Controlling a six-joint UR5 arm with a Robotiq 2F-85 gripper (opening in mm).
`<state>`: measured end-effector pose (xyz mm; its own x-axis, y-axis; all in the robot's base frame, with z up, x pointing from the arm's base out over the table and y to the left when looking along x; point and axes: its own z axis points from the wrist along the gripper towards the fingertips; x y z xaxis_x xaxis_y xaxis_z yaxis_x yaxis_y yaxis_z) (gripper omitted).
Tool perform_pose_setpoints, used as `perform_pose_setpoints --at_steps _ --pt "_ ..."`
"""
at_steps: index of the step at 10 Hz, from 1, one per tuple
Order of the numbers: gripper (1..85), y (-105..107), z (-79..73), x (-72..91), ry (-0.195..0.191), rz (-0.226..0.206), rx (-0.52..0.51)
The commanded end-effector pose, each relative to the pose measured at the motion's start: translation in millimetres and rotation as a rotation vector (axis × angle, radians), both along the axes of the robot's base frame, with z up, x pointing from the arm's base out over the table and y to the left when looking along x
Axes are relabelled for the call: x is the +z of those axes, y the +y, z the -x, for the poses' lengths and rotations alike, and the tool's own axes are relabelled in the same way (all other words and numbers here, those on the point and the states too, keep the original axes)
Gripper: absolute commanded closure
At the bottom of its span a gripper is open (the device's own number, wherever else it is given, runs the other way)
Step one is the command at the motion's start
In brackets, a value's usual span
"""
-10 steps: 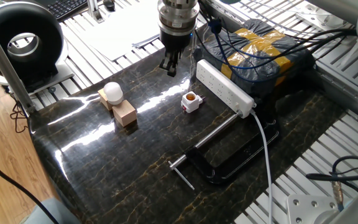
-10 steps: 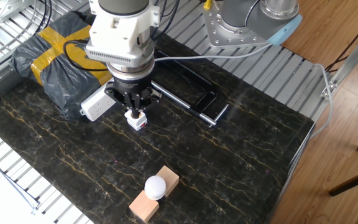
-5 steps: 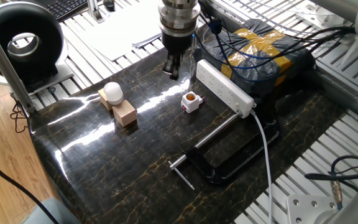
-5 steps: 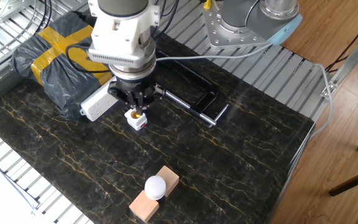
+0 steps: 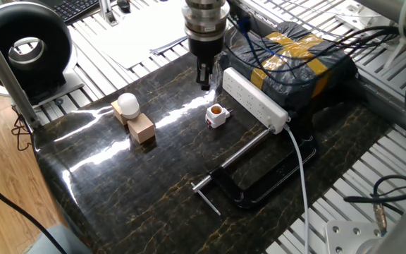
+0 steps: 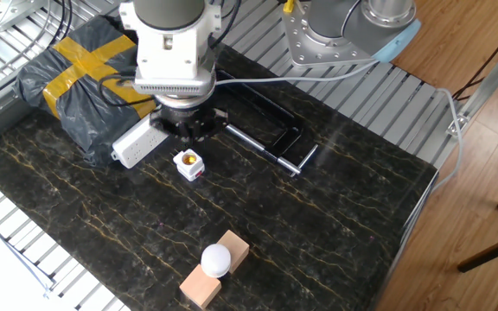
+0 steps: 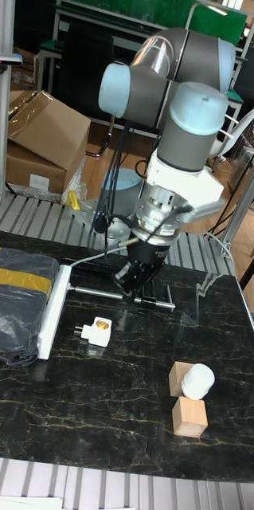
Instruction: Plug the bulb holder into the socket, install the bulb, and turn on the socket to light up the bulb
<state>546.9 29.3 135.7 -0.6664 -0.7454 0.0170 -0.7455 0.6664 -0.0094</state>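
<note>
The gripper [image 5: 204, 80] has shifted toward the socket [image 5: 254, 99], uncovering the bulb holder [image 6: 188, 163]. From the left: the white bulb [image 5: 127, 105] rests on 2 wooden blocks [image 5: 142, 128]; the white cube holder, copper opening up, stands just beside the socket. The jaws look nearly together, holding nothing.

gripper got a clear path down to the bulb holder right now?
Probably yes. The bulb holder stands alone on the table, apart from the socket, its top uncovered. The gripper hangs above and beside it, holding nothing.
</note>
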Motion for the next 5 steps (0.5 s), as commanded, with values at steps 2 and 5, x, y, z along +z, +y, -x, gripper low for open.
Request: perform_pose_setpoints --at_steps 2,5 --pt "41.7 5 -14.0 -18.1 0.012 0.002 0.342" --pt "29.3 2 -33.1 -37.1 -0.058 -0.007 0.493"
